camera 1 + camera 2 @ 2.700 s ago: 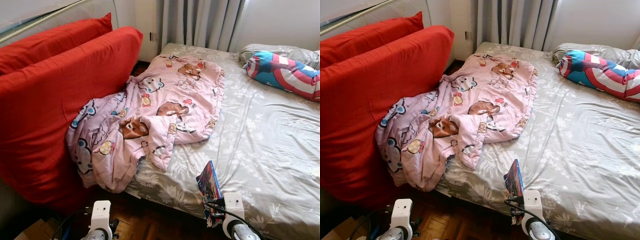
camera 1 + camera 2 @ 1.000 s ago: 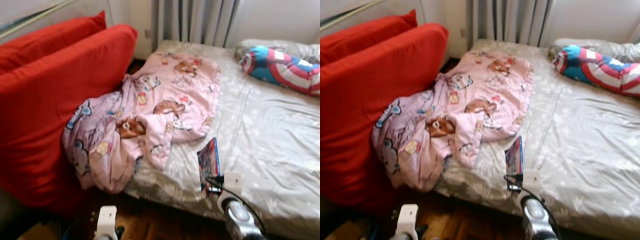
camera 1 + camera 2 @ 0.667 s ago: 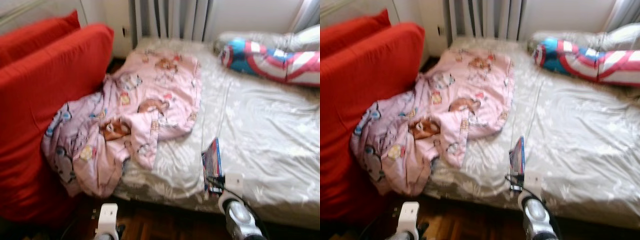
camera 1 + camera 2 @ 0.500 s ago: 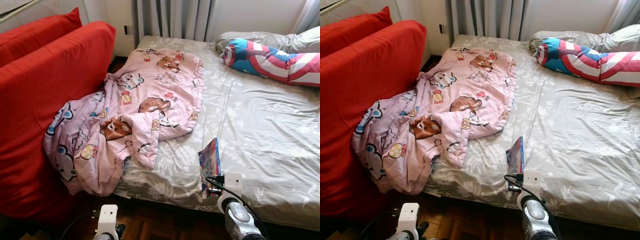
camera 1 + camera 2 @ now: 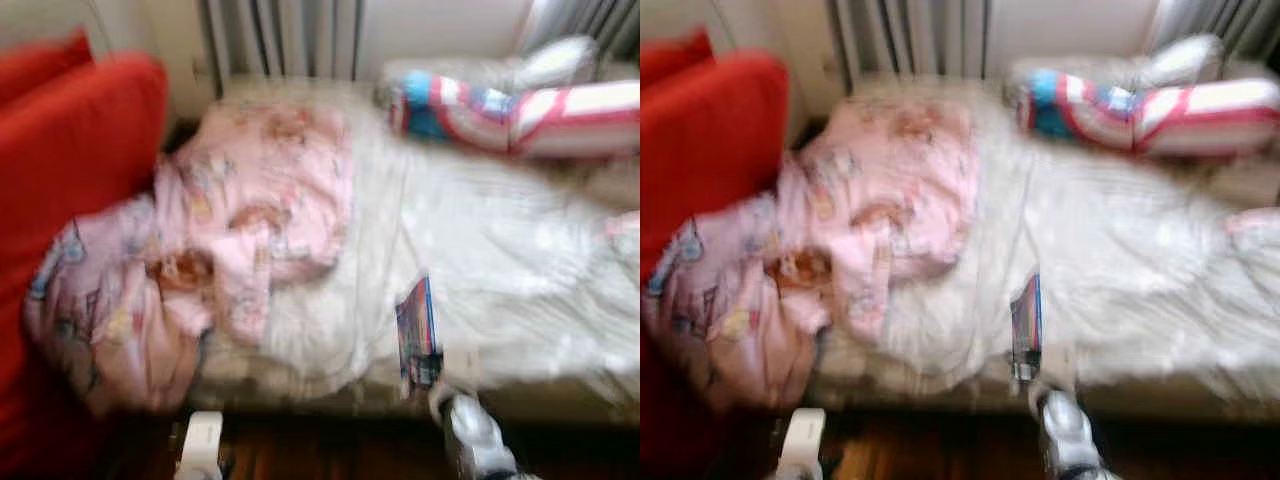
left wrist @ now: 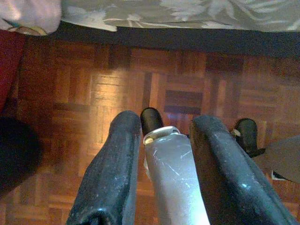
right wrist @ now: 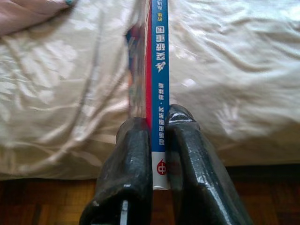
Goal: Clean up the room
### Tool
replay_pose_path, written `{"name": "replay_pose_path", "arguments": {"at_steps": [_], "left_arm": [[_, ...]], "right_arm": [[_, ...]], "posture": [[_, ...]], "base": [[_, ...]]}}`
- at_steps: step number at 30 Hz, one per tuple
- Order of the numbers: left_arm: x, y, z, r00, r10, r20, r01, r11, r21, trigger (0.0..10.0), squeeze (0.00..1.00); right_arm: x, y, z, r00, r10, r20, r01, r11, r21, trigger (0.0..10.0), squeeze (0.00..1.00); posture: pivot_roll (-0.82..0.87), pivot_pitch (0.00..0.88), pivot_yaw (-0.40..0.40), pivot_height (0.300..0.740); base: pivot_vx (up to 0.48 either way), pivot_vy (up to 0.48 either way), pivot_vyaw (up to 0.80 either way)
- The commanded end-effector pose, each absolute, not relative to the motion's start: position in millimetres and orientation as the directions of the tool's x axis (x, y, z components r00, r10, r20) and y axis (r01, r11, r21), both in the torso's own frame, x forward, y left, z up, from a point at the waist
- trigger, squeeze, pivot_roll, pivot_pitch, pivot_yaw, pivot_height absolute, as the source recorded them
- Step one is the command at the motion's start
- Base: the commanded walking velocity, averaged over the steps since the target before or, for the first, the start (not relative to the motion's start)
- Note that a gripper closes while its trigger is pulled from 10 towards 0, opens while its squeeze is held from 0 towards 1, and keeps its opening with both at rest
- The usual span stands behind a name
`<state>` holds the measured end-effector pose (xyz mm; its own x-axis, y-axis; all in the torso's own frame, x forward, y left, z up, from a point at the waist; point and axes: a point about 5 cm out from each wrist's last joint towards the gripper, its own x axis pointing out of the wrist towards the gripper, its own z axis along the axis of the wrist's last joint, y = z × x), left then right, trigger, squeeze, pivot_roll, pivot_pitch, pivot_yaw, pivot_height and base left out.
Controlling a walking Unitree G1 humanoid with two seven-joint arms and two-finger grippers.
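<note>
My right gripper [image 7: 158, 123] is shut on a thin book [image 7: 159, 56] with a blue spine and a red cover, held on edge. It hangs over the near edge of the bed [image 5: 520, 250], and the book [image 5: 418, 335] stands upright just above the grey flowered sheet. A crumpled pink cartoon blanket [image 5: 230, 230] lies on the bed's left half and spills over its side. My left gripper [image 6: 166, 121] hangs open low over the parquet floor [image 6: 70, 93] beside the bed, holding nothing. Both eye views are blurred.
Big red cushions [image 5: 70, 150] stand against the bed's left side. A striped blue, red and white pillow [image 5: 500, 105] lies at the head of the bed, with grey curtains [image 5: 280, 40] behind. A silver part of my own body [image 6: 173, 173] sits between the left fingers.
The whole view has swung right and turned blurry, so the camera moved. The book stays clamped in my right gripper over the bed edge. The left arm still hangs low.
</note>
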<state>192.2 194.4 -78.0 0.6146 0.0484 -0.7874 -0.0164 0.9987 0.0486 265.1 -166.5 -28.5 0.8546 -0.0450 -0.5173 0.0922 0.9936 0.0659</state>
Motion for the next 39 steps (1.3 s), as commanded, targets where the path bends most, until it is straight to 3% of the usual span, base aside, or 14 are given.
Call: {"name": "replay_pose_path", "arguments": {"at_steps": [1,39], "left_arm": [[181.6,190.8,-84.2,0.577,0.040,-0.816,-0.019,0.999,0.036,10.0,0.00],[191.5,179.9,-80.2,0.611,0.016,-0.791,-0.005,1.000,0.017,10.0,0.00]], "right_arm": [[269.2,-169.8,-23.7,0.871,-0.055,-0.488,0.098,0.993,0.062,10.0,0.00],[267.4,-173.8,-25.6,0.863,-0.064,-0.502,0.110,0.992,0.063,10.0,0.00]], "posture": [[-0.06,0.057,-0.022,0.730],[-0.06,0.067,-0.023,0.730]], "base": [[0.000,-0.289,0.00],[0.000,-0.284,0.00]]}}
